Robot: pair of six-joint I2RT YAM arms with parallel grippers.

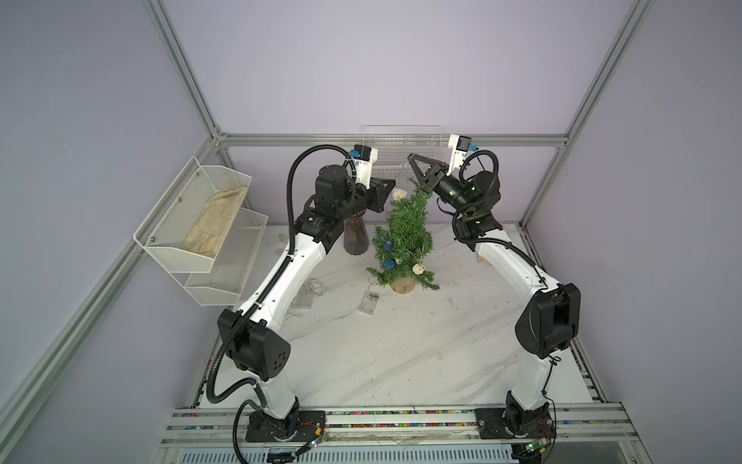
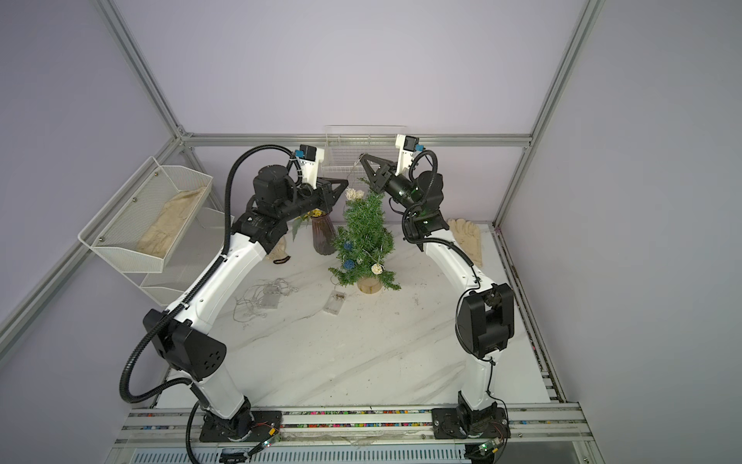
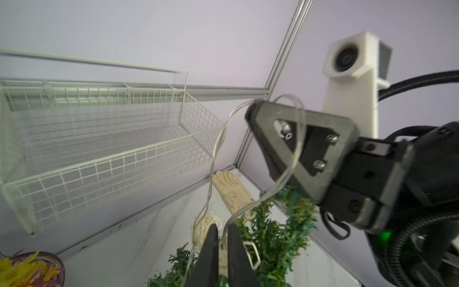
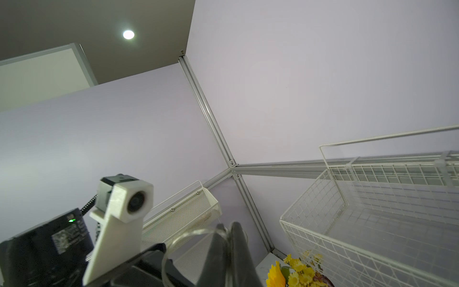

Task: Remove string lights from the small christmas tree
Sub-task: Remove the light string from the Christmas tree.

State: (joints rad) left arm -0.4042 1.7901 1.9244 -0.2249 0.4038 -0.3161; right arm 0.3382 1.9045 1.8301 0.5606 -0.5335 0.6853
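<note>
Unwinding is in hand: the pale wire of the string lights (image 1: pixel 388 264) is pinched in the closed right fingers (image 4: pixel 239 251) above the bent tip of the small christmas tree (image 1: pixel 405 229), and it is threaded through a narrow gap between the left fingers (image 3: pixel 211 251). Next, the strand is judged to need carrying round the tree without it being tipped. Blue and cream balls are seen low in the branches, with the clear battery box (image 1: pixel 369 302) on the worktop (image 1: pixel 401 361) near the base.

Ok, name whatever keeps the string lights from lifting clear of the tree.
Only the tree itself: the right gripper holds the string lights above it, but they wind through its lower branches.
</note>
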